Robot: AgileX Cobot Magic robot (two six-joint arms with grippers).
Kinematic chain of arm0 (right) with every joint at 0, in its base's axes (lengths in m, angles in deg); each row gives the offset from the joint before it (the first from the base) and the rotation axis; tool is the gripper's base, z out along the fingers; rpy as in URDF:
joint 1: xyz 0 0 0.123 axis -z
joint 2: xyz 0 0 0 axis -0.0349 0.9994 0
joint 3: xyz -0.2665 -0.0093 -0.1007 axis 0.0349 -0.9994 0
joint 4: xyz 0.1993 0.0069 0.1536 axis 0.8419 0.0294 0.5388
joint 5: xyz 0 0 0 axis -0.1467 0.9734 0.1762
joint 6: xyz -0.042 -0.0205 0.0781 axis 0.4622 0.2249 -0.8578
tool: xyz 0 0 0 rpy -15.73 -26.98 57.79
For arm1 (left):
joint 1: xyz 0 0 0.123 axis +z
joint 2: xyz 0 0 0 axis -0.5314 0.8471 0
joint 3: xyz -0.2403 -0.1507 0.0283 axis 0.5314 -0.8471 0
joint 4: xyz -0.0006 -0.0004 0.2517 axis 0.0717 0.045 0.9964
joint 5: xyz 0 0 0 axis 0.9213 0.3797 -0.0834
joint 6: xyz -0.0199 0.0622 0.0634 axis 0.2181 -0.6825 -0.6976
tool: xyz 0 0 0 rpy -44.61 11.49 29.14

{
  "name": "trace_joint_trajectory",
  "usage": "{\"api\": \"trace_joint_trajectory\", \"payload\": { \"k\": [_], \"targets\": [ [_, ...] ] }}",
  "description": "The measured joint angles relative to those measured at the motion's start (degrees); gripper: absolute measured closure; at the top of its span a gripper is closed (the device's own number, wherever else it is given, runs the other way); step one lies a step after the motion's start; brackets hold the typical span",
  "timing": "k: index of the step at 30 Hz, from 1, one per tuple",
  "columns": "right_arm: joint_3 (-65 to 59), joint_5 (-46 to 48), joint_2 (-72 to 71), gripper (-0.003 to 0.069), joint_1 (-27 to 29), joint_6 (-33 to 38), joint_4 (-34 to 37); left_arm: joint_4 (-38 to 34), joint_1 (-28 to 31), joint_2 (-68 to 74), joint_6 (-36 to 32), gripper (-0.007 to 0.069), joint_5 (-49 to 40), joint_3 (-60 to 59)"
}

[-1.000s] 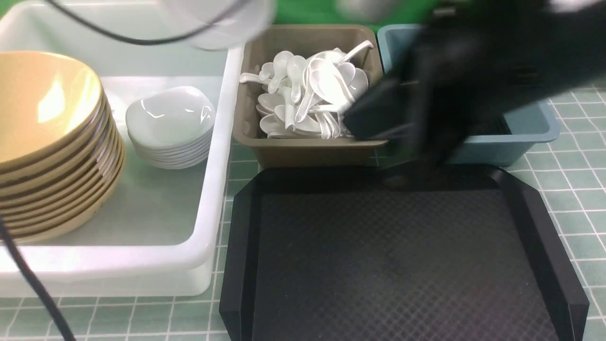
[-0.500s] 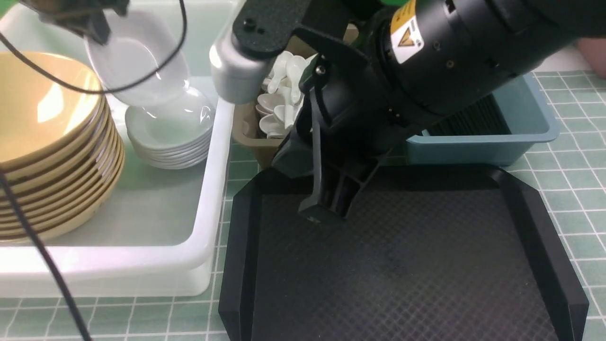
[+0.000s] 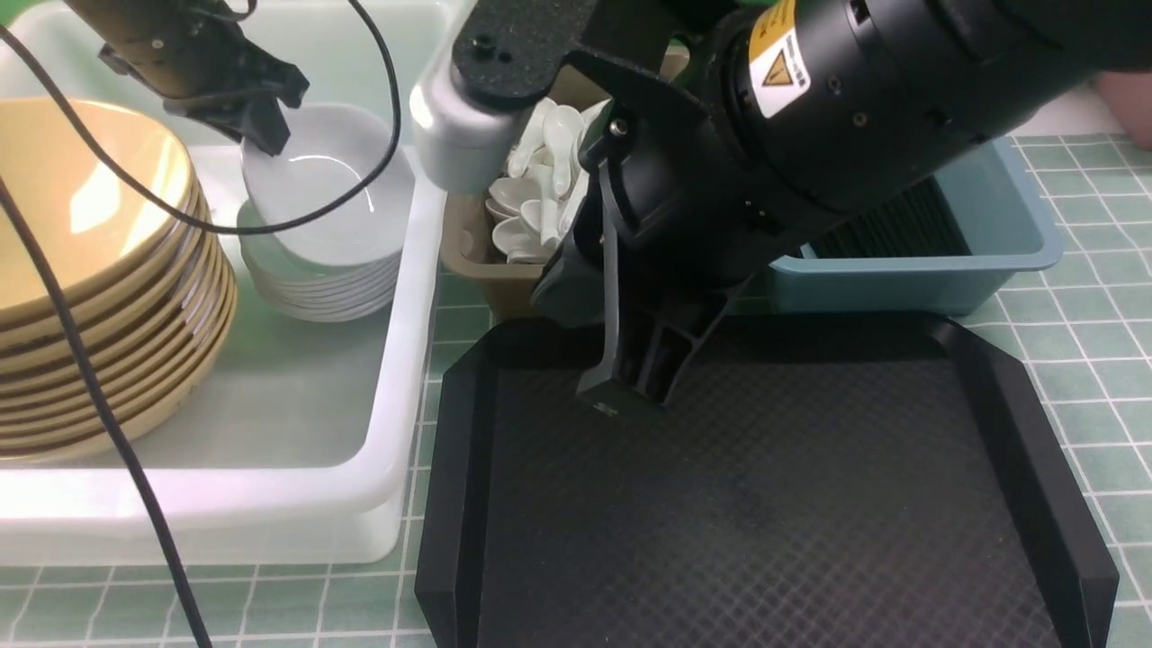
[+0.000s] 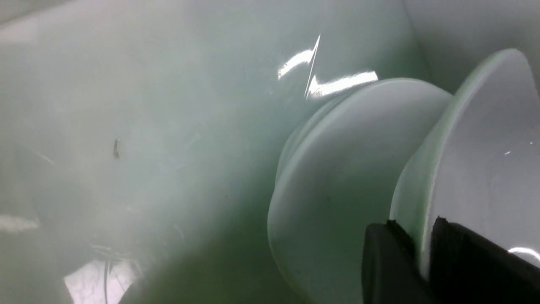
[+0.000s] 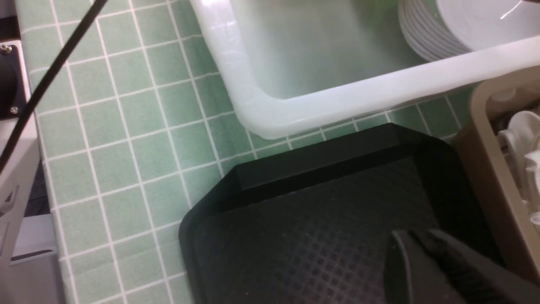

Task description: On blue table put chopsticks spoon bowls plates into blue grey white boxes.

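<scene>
The left gripper [image 4: 411, 228] has its black fingers [image 4: 379, 266] pinched narrowly on the rim of a white plate [image 3: 315, 189], tilted just above the plate stack [image 3: 319, 283]; contact with the stack is unclear. The stack sits in the white box [image 3: 396, 378] close to its right wall, beside the yellow bowls [image 3: 90, 270], with bare box floor toward the near rim. The right gripper [image 3: 621, 396] hangs over the black tray [image 3: 765, 522] near its far edge, fingers together, holding nothing. Behind it, the grey box [image 3: 468, 265] holds spoons [image 3: 531, 193]; the blue box [image 3: 909, 283] holds chopsticks [image 3: 891, 229], on the blue table [image 3: 1098, 342].
</scene>
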Motion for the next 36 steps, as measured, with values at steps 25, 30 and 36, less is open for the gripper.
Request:
{"api": "trace_joint_trajectory", "payload": {
  "k": [25, 30, 36],
  "targets": [
    [-5.5, 6.6, -7.8, 0.0568, 0.0, -7.5, -6.4, 9.7, -9.1, -41.8, 14.6, 0.0584, -2.9, -11.6],
    [-14.6, 3.1, -14.0, 0.0563, 0.0, -8.5, -6.5, 11.6, -9.2, -60.2, 15.3, 0.0622, -1.7, -37.4],
    [-23.5, -4.8, -23.3, 0.056, 0.0, -9.5, -6.4, 14.8, -9.2, -83.0, 19.3, 0.0622, 9.5, -63.5]
  ]
}}
